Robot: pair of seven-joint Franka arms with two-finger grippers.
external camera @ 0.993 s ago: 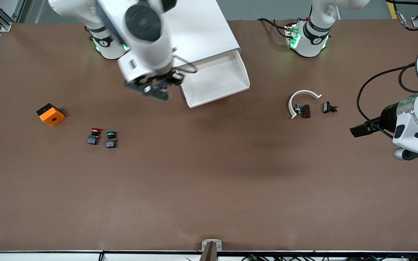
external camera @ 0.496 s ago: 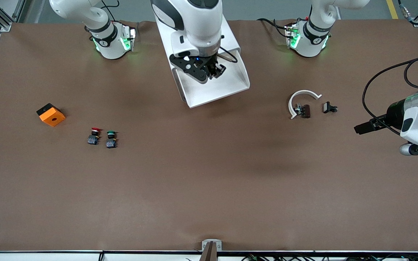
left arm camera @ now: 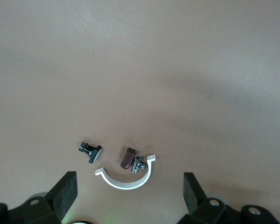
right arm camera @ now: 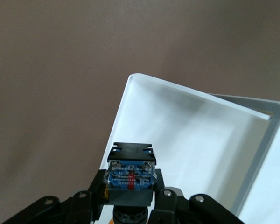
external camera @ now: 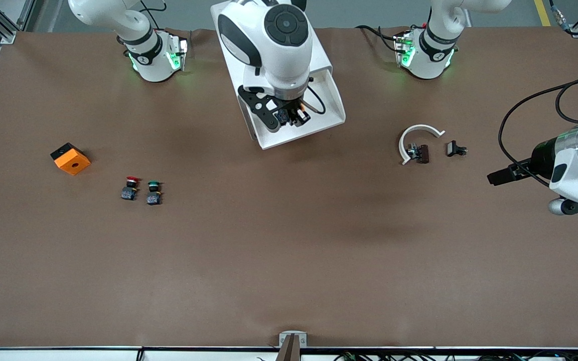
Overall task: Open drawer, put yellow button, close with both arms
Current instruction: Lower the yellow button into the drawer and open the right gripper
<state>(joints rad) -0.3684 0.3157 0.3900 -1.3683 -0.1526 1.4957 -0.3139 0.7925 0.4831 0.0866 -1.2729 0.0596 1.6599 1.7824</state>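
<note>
The drawer [external camera: 325, 116] stands pulled out of the white cabinet [external camera: 319, 56], and its white tray shows bare. My right gripper [external camera: 289, 118] hangs over the tray and is shut on the yellow button. In the right wrist view the yellow button [right arm camera: 130, 179] shows its blue-grey body between the fingers [right arm camera: 164, 196], with the cap mostly hidden, above the tray's corner [right arm camera: 186, 135]. My left gripper [external camera: 493, 179] is open and empty, high over the table at the left arm's end. It waits there.
A red-capped button [external camera: 129, 188] and a green-capped button [external camera: 153, 193] stand toward the right arm's end, with an orange box [external camera: 70, 158] beside them. A white curved clamp [external camera: 417, 135], a metal fitting [external camera: 418, 152] and a black piece [external camera: 455, 149] lie by the left gripper.
My right gripper has swung with the button from beside the drawer to over its tray. The left arm has shifted only slightly.
</note>
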